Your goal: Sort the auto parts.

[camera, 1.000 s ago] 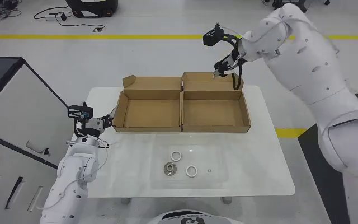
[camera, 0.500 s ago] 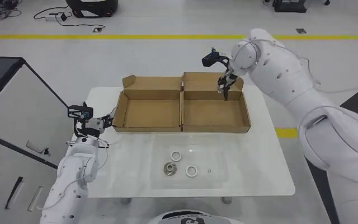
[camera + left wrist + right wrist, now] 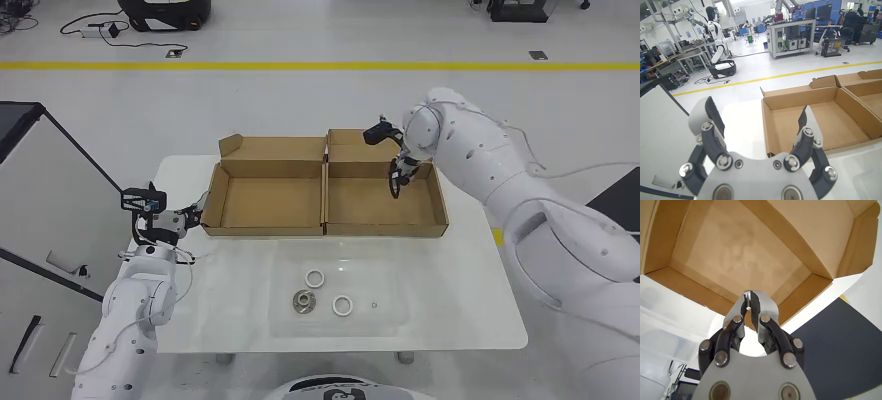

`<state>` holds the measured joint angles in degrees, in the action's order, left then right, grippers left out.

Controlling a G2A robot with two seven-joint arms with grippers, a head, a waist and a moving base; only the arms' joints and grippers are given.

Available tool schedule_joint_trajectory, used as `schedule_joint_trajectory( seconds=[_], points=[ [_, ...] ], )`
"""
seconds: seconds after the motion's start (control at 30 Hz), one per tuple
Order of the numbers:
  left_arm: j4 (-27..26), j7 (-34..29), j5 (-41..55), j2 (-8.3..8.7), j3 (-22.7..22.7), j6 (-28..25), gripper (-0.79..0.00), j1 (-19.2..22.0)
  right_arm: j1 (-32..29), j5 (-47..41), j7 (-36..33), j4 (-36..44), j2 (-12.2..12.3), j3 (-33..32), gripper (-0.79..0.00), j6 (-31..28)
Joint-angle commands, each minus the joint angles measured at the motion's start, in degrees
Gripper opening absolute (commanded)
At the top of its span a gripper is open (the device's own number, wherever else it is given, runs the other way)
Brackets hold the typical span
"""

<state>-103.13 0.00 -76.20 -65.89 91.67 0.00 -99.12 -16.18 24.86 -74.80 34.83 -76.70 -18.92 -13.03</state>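
Now your right claw (image 3: 750,298), tilted down, pinches a silver threaded bolt (image 3: 748,303) above the one-o'clock brown cardboard box (image 3: 753,247); left claw (image 3: 758,107) gapes wide.

My top camera looks down from above my arms over the whole surface (image 3: 470,290), the left box (image 3: 270,200) and the right box (image 3: 380,205). My left wrist camera sits behind my left claw (image 3: 758,113), facing nearly level across the left box. My right wrist camera peers past my right claw (image 3: 750,298), close above the right box.
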Motion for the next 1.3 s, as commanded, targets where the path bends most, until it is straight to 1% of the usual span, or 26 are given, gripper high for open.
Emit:
schedule_joint_trajectory(
  seconds=[0.0, 0.27, 0.53, 0.73, 1.27],
  points=[
    [0.00, 0.00, 0.00, 0.00, 0.00, 0.00, 0.000, 0.00, -0.52, 0.20, 0.67, -1.35, -0.36, 0.10, -0.785, -0.06],
    [0.00, 0.00, 0.00, 0.00, 0.00, 0.00, 0.000, 0.00, -2.29, 2.87, 3.79, -6.21, -1.87, 0.84, -0.785, 0.35],
    [0.00, 0.00, 0.00, 0.00, 0.00, 0.00, 0.000, 0.00, -3.39, 5.74, 9.56, -9.11, -3.08, 0.89, -0.785, 2.53],
    [0.00, 0.00, 0.00, 0.00, 0.00, 0.00, 0.000, 0.00, -4.12, 5.47, 12.79, -10.60, -3.69, -0.04, -0.785, 1.53],
    [0.00, 0.00, 0.00, 0.00, 0.00, 0.00, 0.000, 0.00, -5.64, 6.93, 12.01, -11.94, -5.09, -1.01, -0.785, 0.75]
  ],
)
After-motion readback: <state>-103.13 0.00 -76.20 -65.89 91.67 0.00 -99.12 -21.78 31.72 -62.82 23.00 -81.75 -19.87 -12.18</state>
